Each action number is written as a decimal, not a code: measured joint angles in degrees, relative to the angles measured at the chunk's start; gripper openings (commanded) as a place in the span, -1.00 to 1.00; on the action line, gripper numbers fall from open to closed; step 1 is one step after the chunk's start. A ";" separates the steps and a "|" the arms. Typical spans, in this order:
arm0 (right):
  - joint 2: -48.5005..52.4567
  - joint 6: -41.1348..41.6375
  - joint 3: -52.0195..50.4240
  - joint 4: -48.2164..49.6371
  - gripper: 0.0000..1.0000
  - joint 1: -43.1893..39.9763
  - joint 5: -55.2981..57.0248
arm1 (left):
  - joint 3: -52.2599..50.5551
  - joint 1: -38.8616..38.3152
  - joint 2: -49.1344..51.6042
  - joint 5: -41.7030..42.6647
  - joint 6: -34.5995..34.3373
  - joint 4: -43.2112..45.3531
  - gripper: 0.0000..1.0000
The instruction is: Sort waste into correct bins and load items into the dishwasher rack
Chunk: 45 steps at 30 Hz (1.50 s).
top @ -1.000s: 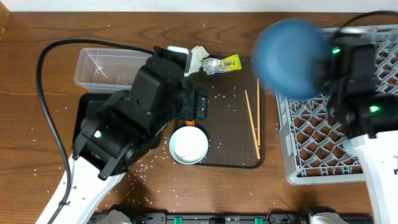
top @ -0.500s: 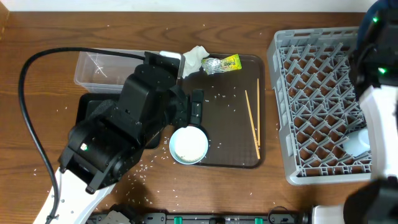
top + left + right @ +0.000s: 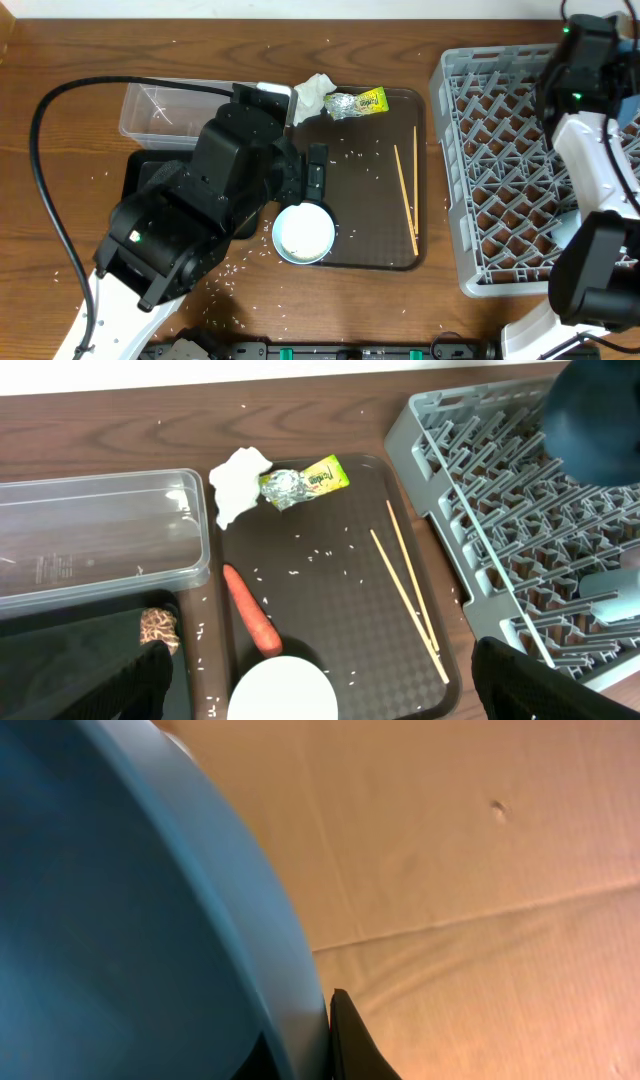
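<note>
My right gripper [image 3: 312,1046] is shut on the rim of the dark-blue plate [image 3: 130,920], which fills the left part of the right wrist view. The left wrist view shows the plate [image 3: 600,410] above the far part of the grey dishwasher rack [image 3: 500,170]. My left gripper [image 3: 325,682] hangs wide open above the white bowl [image 3: 280,695], holding nothing. An orange carrot [image 3: 250,608], the chopsticks [image 3: 405,590] and rice grains lie on the brown tray [image 3: 380,240]. Tissue [image 3: 315,92] and foil wrapper [image 3: 358,102] sit at its far edge. A brown food lump [image 3: 157,625] lies in the black tray [image 3: 150,180].
The clear tub [image 3: 170,110] stands behind the black tray at the left. Rice is scattered on the wood beside the trays. A pale-blue thing [image 3: 610,595] sits in the rack's near part. My left arm's black cable [image 3: 45,170] loops over the table's left side.
My right arm has swung the plate from beside the brown tray to the rack's far right side. My left arm shifted slightly left, then held still, jaws open.
</note>
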 measured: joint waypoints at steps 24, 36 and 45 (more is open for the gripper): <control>-5.53 9.55 0.04 -22.12 0.99 16.50 -12.17 | 0.00 0.00 0.00 0.00 0.31 -4.07 0.93; -10.25 41.11 0.15 -42.05 0.25 25.88 -56.22 | 0.00 2.27 -6.91 -7.45 3.45 -6.49 0.93; 0.13 54.27 0.17 -47.34 0.10 28.48 -64.06 | 0.02 8.31 -16.83 -10.88 3.43 -15.47 0.95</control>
